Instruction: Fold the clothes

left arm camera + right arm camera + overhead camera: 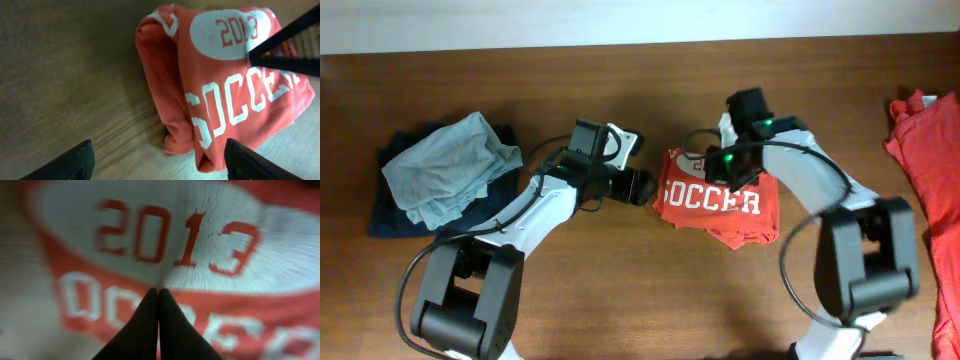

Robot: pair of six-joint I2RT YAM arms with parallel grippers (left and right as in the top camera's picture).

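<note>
The folded red-orange cotton T-shirt (720,205) with the white "2013 SOCCER" print lies near the middle of the brown wooden table (620,290), a little toward 3 o'clock. The risk seems to be that the bundle opens again. If the right gripper (159,294) lifts with cloth caught in its tips, or the left gripper (159,150) brushes the loose fold at the 9 o'clock edge, the layers could slide apart. The right gripper is clenched, its tips together on the white print, where the cloth wrinkles toward them; whether fabric is pinched cannot be told. The left gripper is spread wide and holds nothing, just beside the shirt at 9 o'clock. A second red-orange garment (925,150) lies at the 3 o'clock table edge.
</note>
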